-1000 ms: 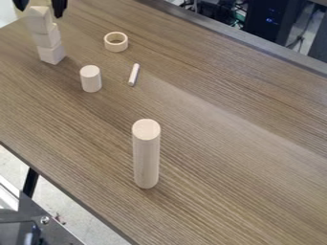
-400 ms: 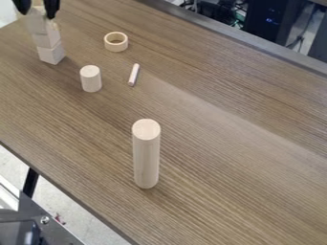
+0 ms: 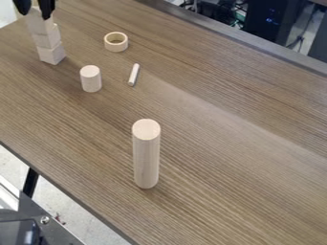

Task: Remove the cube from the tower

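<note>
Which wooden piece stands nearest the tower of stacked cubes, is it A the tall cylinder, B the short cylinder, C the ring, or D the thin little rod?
B: the short cylinder stands just beside the base of the cube tower, with the ring and the other pieces farther off.

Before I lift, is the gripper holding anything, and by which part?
That can't be told: the gripper is at the top cube, but no grip is certain.
</note>
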You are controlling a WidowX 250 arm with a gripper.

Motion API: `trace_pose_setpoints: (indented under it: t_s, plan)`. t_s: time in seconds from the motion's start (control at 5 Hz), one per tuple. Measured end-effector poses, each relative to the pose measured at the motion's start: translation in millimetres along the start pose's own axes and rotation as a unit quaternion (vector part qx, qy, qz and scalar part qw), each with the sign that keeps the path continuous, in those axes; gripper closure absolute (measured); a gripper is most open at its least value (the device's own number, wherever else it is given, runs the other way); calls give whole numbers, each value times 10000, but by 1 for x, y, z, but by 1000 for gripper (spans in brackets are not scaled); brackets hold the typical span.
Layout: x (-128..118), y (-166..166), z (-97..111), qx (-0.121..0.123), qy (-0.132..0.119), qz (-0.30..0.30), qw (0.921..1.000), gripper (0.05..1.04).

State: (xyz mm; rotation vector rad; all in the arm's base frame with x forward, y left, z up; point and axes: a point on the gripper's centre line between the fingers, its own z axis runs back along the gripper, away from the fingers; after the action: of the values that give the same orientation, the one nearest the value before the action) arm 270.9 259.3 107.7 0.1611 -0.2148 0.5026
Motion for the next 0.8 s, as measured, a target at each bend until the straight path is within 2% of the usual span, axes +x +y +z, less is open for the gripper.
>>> trace_pose_setpoints:
  t_s: [0.2,0.4,0.6,0.8]
  plan:
    - [-1,0,2,-37,-16,-46,10000,604]
    - [2,6,17,14,-182,-10,9998,604]
    - [8,19,39,208,-477,109,9986,604]
    - [3,40,41,375,-453,326,9977,604]
